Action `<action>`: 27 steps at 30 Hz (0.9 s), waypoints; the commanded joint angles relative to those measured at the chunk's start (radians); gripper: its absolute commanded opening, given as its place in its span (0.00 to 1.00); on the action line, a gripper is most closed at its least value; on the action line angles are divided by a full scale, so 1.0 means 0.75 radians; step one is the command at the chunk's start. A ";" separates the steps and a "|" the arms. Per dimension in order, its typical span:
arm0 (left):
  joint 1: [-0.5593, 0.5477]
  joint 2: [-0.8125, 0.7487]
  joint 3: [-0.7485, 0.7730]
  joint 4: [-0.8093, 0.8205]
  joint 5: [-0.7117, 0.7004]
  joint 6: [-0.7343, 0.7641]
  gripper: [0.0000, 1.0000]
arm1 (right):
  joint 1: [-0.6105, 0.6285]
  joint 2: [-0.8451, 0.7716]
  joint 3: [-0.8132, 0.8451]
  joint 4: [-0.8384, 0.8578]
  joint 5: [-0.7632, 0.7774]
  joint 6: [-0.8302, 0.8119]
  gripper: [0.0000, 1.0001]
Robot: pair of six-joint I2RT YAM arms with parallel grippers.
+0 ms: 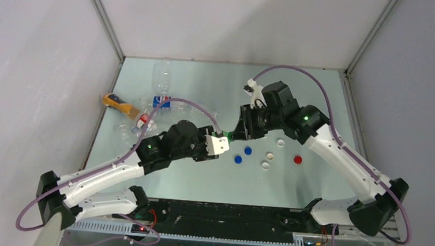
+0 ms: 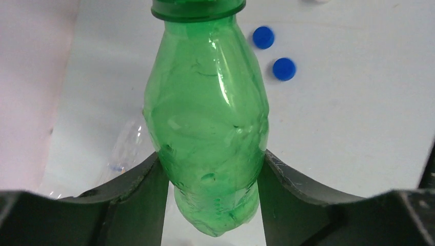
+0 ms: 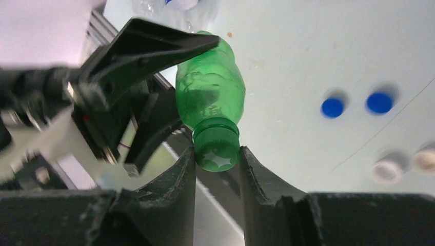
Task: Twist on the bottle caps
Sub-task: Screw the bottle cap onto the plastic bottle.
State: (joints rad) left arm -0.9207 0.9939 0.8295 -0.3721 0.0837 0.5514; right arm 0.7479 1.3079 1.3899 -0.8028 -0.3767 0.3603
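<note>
A green bottle (image 2: 205,118) is held above the table between both arms, also seen in the top view (image 1: 230,137). My left gripper (image 2: 210,179) is shut on its lower body, one finger on each side. A green cap (image 3: 216,148) sits on the bottle's neck. My right gripper (image 3: 216,156) is shut on this cap, its fingers pressing both sides. The bottle body (image 3: 210,92) runs away from the right wrist camera into the left gripper's fingers (image 3: 149,46). In the top view the left gripper (image 1: 222,143) and right gripper (image 1: 240,133) meet mid-table.
Loose caps lie right of the grippers: two blue (image 1: 238,158) (image 1: 248,150), two white (image 1: 281,143) (image 1: 265,166), a cream one (image 1: 269,156) and a red one (image 1: 297,160). At the far left lie an orange-yellow bottle (image 1: 118,104) and clear labelled bottles (image 1: 162,100) (image 1: 142,122).
</note>
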 commanded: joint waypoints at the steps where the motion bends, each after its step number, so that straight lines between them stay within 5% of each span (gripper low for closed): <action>1: -0.107 -0.069 0.003 0.394 -0.284 0.097 0.00 | -0.036 0.093 -0.034 -0.018 0.012 0.642 0.00; 4: -0.110 -0.057 -0.001 0.352 -0.274 0.062 0.00 | -0.039 0.064 -0.038 0.057 0.035 0.650 0.01; 10: -0.025 -0.061 -0.023 0.218 -0.106 -0.046 0.00 | -0.040 -0.062 -0.041 0.143 0.117 0.406 0.44; 12: 0.009 -0.061 -0.014 0.156 0.040 -0.073 0.00 | -0.047 -0.110 -0.049 0.159 0.122 0.276 0.49; 20: 0.159 -0.003 0.117 -0.148 0.563 -0.032 0.00 | -0.108 -0.280 -0.078 0.193 -0.178 -0.425 0.63; 27: 0.176 0.137 0.287 -0.401 0.876 0.073 0.00 | -0.092 -0.368 -0.094 0.046 -0.524 -1.040 0.64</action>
State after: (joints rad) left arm -0.7956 1.0515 0.9607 -0.5484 0.5327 0.5503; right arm 0.6666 1.0622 1.3262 -0.7155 -0.5926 -0.0731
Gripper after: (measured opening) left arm 0.600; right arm 0.640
